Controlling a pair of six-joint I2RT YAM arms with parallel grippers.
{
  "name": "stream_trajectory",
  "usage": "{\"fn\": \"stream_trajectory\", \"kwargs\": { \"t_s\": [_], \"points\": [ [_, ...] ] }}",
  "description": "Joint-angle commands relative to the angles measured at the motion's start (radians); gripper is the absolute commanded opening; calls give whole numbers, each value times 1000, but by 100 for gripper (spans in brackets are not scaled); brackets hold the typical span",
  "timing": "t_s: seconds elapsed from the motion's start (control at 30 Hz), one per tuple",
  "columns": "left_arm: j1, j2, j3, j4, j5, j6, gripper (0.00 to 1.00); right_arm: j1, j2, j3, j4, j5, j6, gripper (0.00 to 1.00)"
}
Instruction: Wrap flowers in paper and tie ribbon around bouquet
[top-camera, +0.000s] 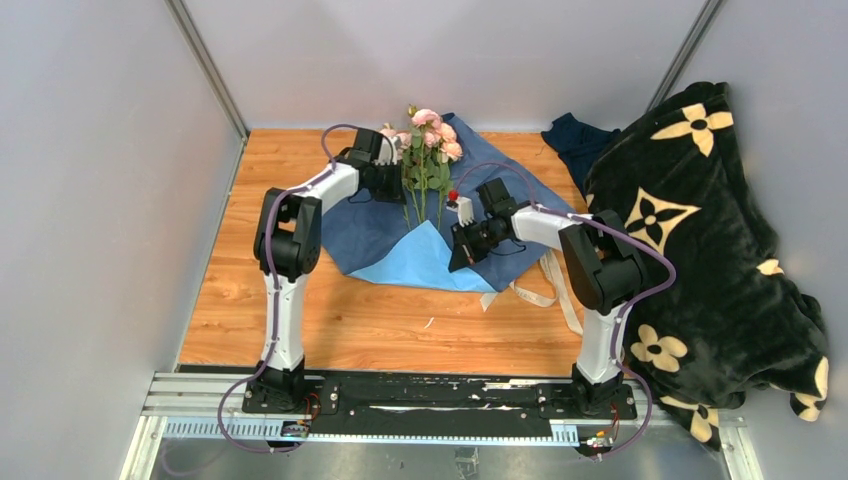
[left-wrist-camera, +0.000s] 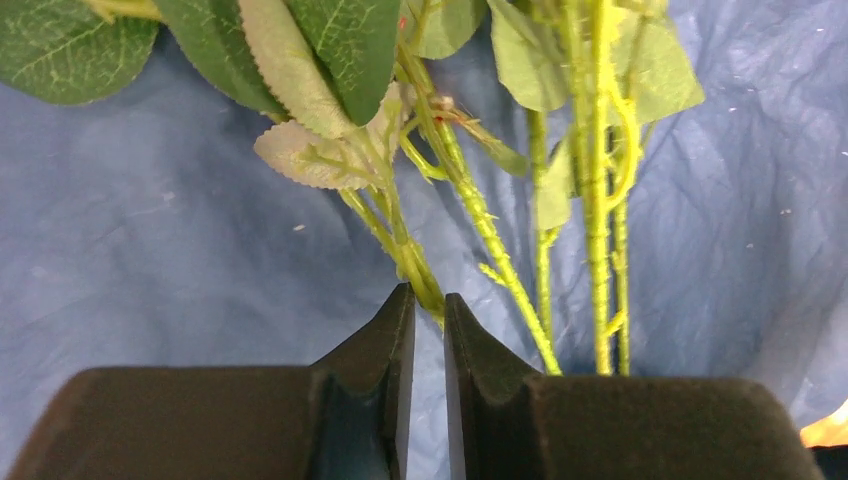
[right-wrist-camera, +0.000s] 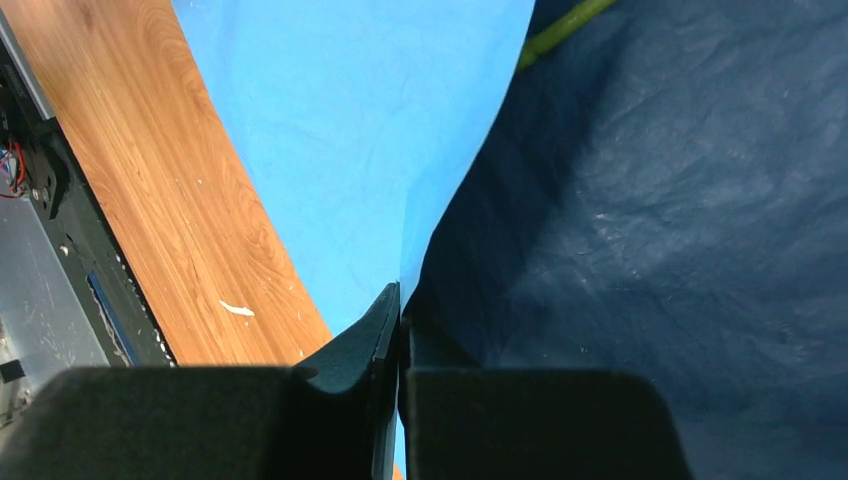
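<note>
left fingers (left-wrist-camera: 412, 312): nearly together with just a thin slit left, and one green stem of the flowers (top-camera: 428, 140) is nipped right at the tips
right fingers (right-wrist-camera: 393, 310): pressed tight together, pinching the edge of the paper (top-camera: 355, 240) right where the light blue face meets the dark one
flowers: lying on the dark face of the paper at the far middle of the worktop (top-camera: 300, 320), pink heads at the far end, stems pointing near
paper: spread flat between the two arms, slate side up, with the near corner flipped over into a light blue triangle
ribbon (top-camera: 535, 296): loose on the worktop just off the paper's near right corner
blanket (top-camera: 700, 230): black with cream flower shapes, heaped along the right side
hard to see: the left wrist view cuts the rose heads off, so it's only stems and leaves. Can't tell if more than one stem is caught. The right wrist view shows just a bit of one stem at the top, and part of the ribbon runs under the right arm.
</note>
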Motion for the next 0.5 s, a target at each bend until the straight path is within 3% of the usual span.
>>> {"fn": "stream_trajectory", "kwargs": {
  "t_s": [0.0, 0.23, 0.37, 0.47],
  "points": [
    [-71, 28, 45, 58, 42, -29, 16, 4, 18, 67, -91, -5, -77, 3],
    [-102, 50, 72, 36, 15, 4, 16, -4, 8, 99, -94, 7, -62, 2],
    [-97, -25, 22, -18, 36, 54, 37, -7, 18, 117, -95, 47, -34, 0],
    [-77, -163, -32, -42, 45, 139, 61, -24, 14, 103, -104, 107, 6, 0]
  ]
}}
